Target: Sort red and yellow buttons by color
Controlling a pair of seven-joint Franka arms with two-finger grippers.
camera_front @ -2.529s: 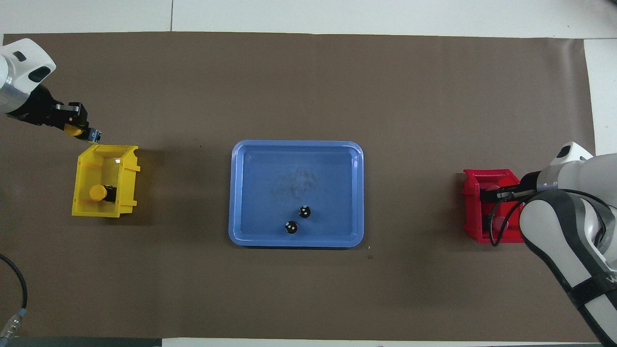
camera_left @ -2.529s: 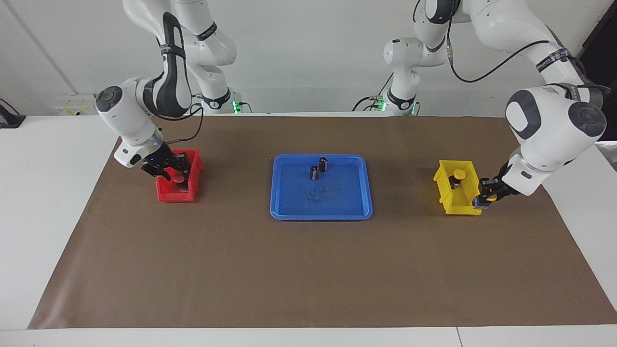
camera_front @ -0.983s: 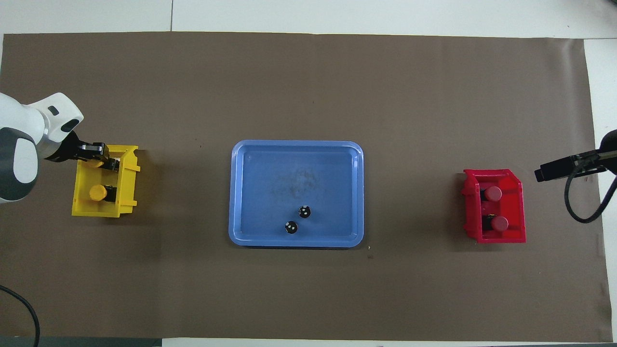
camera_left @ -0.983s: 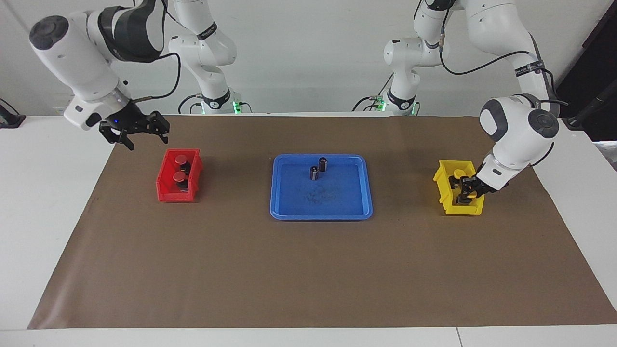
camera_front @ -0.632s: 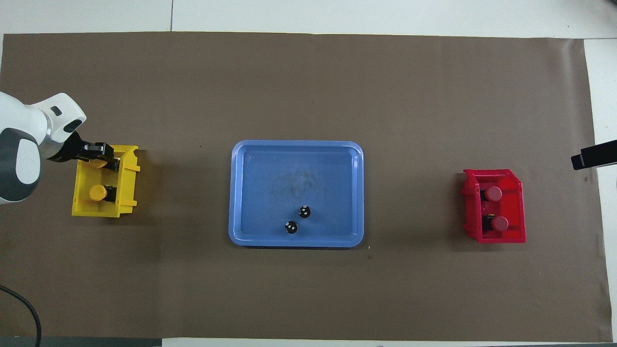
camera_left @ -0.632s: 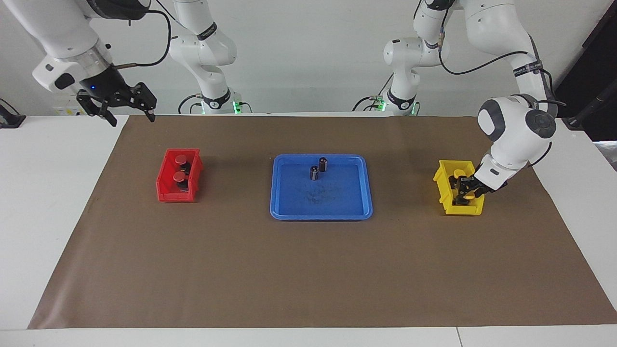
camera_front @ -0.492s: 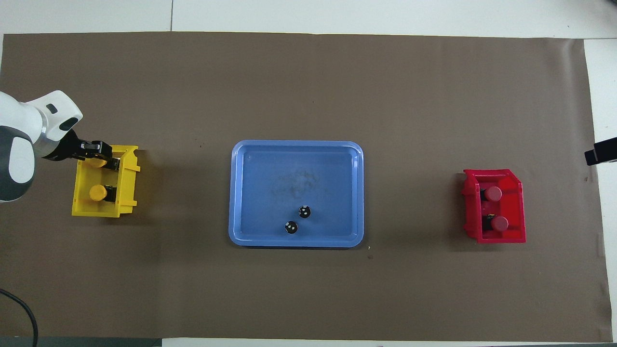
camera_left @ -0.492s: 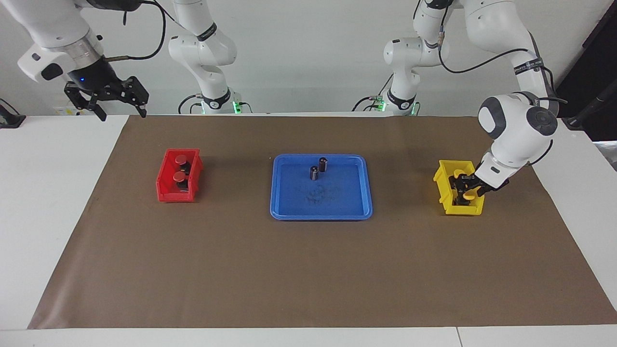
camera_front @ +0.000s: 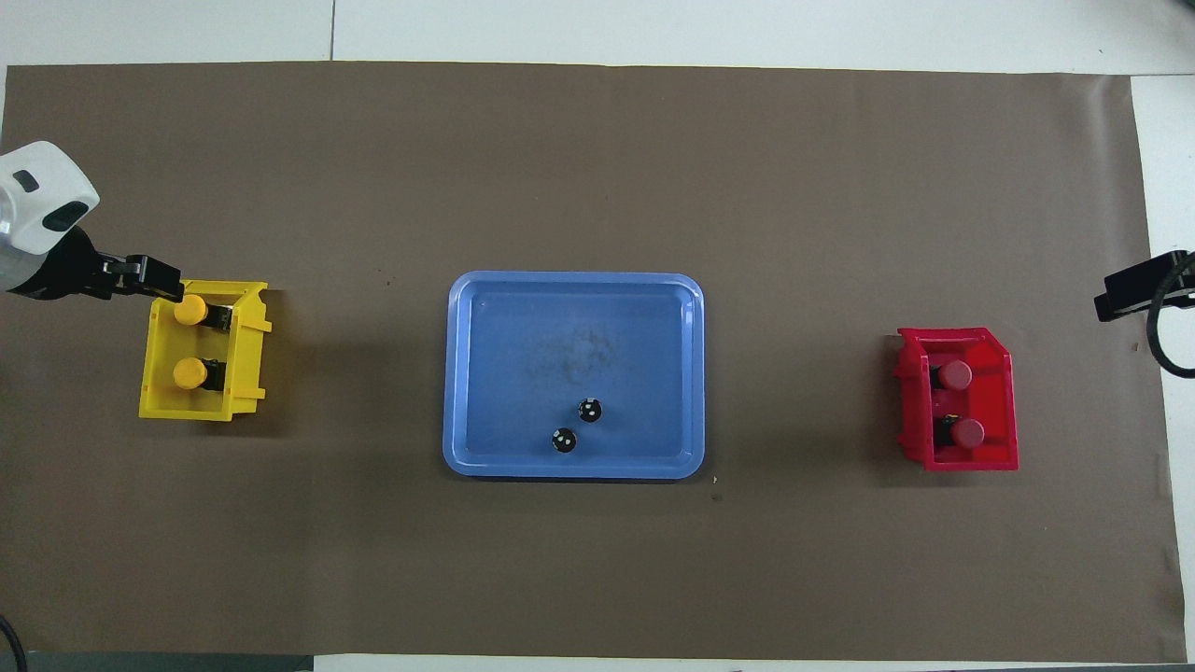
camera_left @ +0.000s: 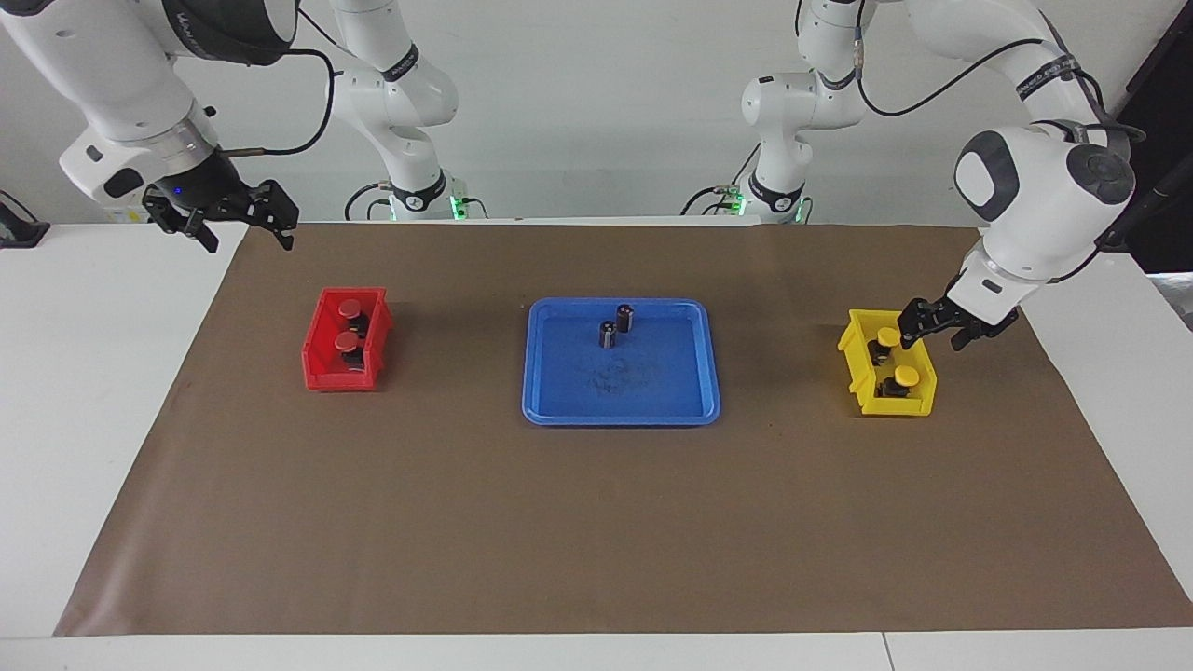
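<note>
Bright, even light; soft shadows

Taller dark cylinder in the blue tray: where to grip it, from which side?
Grip the taller dark cylinder around its round side wall, coming straight down. It stands upright in the blue tray, so the sides are exposed. Set the fingers so neither lands on the shorter dark cylinder close beside it; the tray rim argues against a low sideways approach.
</note>
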